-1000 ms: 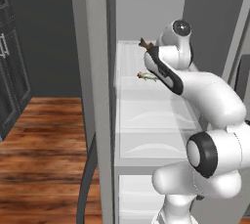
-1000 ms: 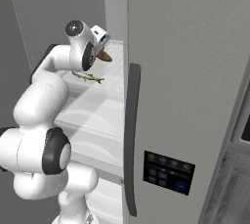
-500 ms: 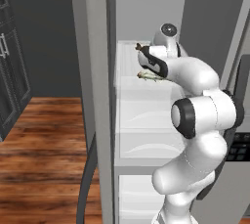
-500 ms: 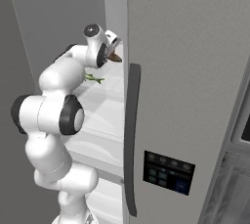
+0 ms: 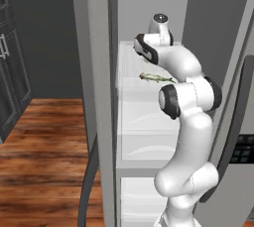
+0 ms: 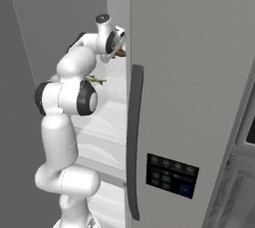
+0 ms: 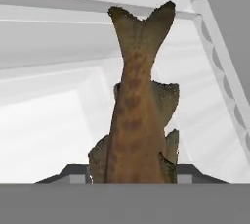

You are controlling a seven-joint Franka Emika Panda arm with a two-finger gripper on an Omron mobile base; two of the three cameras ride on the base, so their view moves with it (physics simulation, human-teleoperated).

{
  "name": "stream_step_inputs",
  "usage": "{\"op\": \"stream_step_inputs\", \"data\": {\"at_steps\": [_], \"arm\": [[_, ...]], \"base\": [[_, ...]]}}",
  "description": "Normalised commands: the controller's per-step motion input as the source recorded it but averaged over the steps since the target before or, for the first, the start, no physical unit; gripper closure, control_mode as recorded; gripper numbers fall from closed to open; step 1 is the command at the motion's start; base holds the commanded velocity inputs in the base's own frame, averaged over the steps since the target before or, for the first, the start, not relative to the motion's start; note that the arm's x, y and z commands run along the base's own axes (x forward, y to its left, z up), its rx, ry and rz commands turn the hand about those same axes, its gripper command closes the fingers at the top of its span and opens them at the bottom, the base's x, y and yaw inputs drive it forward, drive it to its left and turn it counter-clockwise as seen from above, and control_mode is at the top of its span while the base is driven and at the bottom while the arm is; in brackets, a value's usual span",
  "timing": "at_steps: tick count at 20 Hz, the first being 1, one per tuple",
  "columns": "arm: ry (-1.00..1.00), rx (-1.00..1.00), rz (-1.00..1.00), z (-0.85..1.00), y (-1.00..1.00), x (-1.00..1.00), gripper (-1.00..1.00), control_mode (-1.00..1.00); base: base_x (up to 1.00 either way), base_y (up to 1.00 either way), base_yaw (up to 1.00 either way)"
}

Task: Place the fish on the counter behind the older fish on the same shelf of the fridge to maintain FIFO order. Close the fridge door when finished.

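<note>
My gripper (image 7: 134, 175) is shut on the fish (image 7: 139, 105), a dark brown fish whose forked tail points away from the hand toward the left side of the fridge. The hand (image 6: 113, 40) reaches deep over the uppermost shelf (image 5: 130, 65), and a bit of the brown fish (image 6: 121, 51) shows at the door's edge. The older fish (image 5: 156, 77), slim and greenish-silver, lies on the same shelf nearer the front, also seen as the older fish (image 6: 95, 79). Below the held fish is the white shelf floor (image 7: 44, 130). The counter is out of view.
The fridge door (image 5: 98, 102) stands open at the left, with its curved dark handle (image 5: 88, 186) low down. The other door (image 6: 199, 72), with a handle (image 6: 133, 137) and a control panel (image 6: 172, 174), bounds the opening on the right. Lower shelves (image 5: 141, 122) sit beneath.
The arm has stretched further into the fridge, carrying the brown fish past the greenish fish toward the back of the top shelf. The greenish fish has stayed put.
</note>
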Motion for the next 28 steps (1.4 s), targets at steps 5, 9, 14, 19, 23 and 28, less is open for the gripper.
{"op": "stream_step_inputs", "data": {"at_steps": [5, 9, 14, 19, 23, 28], "arm": [[-0.13, -0.05, 0.07, -0.87, 0.00, 0.04, -1.00, -1.00], [-0.26, 0.00, 0.08, -0.58, -0.03, -0.01, -1.00, -1.00], [-0.27, 0.00, 0.09, -0.05, 0.00, -0.23, -1.00, -1.00], [-0.15, 0.00, 0.02, 0.34, 0.00, -0.42, -1.00, -1.00], [-0.09, 0.00, 0.00, 0.61, 0.04, -0.99, -1.00, -1.00], [-0.03, 0.00, 0.00, 0.22, 0.07, -1.00, -1.00, -1.00]], "base": [[0.00, 0.00, 0.00], [0.00, 0.00, 0.00], [0.00, 0.00, 0.00], [0.00, 0.00, 0.00], [0.00, 0.00, 0.00], [0.00, 0.00, 0.00]]}}
